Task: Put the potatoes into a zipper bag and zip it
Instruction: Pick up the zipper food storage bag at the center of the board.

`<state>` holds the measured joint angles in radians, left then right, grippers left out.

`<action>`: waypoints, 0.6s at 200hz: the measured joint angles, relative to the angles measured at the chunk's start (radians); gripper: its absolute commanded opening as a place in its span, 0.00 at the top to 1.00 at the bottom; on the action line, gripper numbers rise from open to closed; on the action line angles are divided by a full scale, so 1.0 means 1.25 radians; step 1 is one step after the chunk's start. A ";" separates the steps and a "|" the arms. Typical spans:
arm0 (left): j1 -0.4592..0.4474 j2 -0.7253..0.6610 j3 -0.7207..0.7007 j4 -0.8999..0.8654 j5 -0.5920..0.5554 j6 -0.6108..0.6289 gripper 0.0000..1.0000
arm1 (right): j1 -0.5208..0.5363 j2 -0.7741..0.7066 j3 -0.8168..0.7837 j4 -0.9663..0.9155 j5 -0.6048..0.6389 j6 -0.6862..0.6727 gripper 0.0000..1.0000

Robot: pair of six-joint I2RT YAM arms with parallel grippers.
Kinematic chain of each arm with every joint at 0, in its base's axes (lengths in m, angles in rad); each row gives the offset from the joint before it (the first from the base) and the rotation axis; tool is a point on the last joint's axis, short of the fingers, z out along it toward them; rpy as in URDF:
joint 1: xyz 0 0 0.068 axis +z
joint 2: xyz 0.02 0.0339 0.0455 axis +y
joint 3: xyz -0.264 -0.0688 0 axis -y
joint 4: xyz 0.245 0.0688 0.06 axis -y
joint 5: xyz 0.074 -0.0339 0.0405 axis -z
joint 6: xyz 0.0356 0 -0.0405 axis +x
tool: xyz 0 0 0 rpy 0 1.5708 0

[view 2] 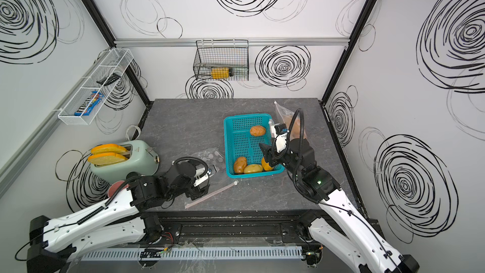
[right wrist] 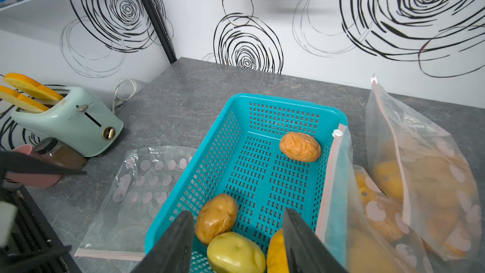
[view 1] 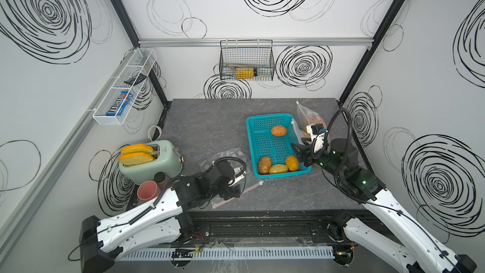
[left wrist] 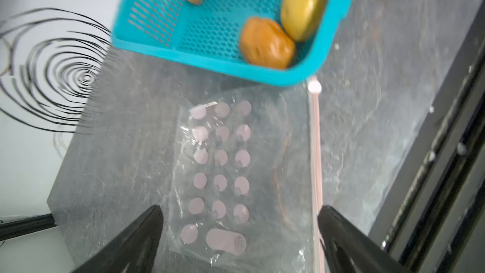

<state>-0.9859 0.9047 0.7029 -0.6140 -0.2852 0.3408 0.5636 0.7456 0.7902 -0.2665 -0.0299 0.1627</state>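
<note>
A teal basket (view 1: pixel 265 122) holds several potatoes: one orange-brown at its far end (view 1: pixel 279 130) and three at its near end (view 1: pixel 278 169), one of them yellow-green (right wrist: pixel 236 254). My right gripper (view 1: pixel 299 154) hangs open above the near right corner of the basket (right wrist: pixel 262 169); the fingers (right wrist: pixel 181 242) hold nothing. Two zipper bags with potatoes inside stand to the right of the basket (right wrist: pixel 420 179), one leaning on its rim (right wrist: pixel 338 193). An empty zipper bag (left wrist: pixel 236 158) lies flat on the table to the left of the basket. My left gripper (left wrist: pixel 240 211) is open low over it.
At the left edge of the table stand a mint toaster (view 1: pixel 154 162) with two toast slices, a pink cup (view 1: pixel 147 190) and a dark jar (view 1: pixel 161 178). A black wire basket (view 1: pixel 246 61) and a white one (view 1: pixel 123 87) hang on the walls. The grey table (view 1: pixel 210 127) ends at a black rail in front.
</note>
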 measured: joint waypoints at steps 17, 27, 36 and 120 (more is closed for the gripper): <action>-0.041 0.025 -0.037 -0.021 0.016 -0.001 0.02 | 0.000 -0.010 -0.008 0.015 0.000 0.002 0.41; -0.071 0.040 -0.053 -0.021 0.019 -0.003 0.00 | 0.001 -0.010 -0.009 0.022 0.000 0.004 0.41; -0.097 0.060 -0.069 -0.016 0.018 -0.006 0.01 | 0.003 -0.010 -0.011 0.027 0.000 0.005 0.41; -0.105 0.237 -0.116 0.055 -0.045 -0.034 0.18 | 0.049 -0.064 -0.066 0.049 0.029 -0.005 0.41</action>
<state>-1.1172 1.2011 0.5579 -0.5457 -0.3420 0.2981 0.6243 0.6655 0.7074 -0.2050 0.0063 0.1566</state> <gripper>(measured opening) 0.839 0.590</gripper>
